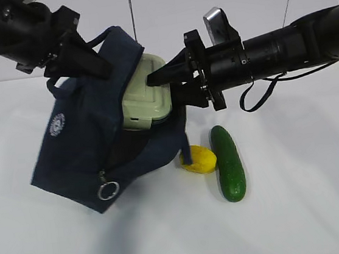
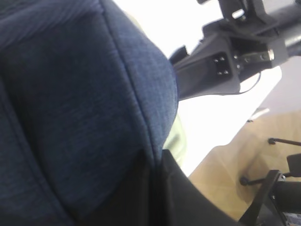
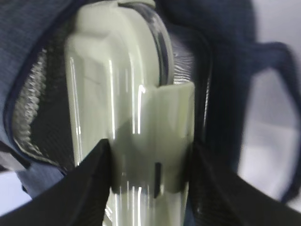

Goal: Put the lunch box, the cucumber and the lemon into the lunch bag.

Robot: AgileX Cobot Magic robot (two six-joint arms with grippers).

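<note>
The lunch box point(image 1: 145, 94), glossy pale green plastic with rounded corners, sits halfway inside the mouth of the lunch bag point(image 1: 83, 149) (soft navy fabric). The right gripper point(image 1: 161, 85) clamps its end between black fingers. The left gripper point(image 1: 92, 65) pinches the bag's rim, fully closed. The lemon point(image 1: 199, 160) and cucumber point(image 1: 228, 163) lie beside the bag on the white table point(image 1: 300, 198).

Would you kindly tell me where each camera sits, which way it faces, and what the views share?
Exterior view: raised at the table's near side, looking down at a slant on both arms, the lunch bag, lemon and cucumber.
Left wrist view: pressed against the bag's fabric, facing the right arm across it.
Right wrist view: looks along the right gripper, clamped on the lunch box at the bag's mouth.
All three share the bag.
</note>
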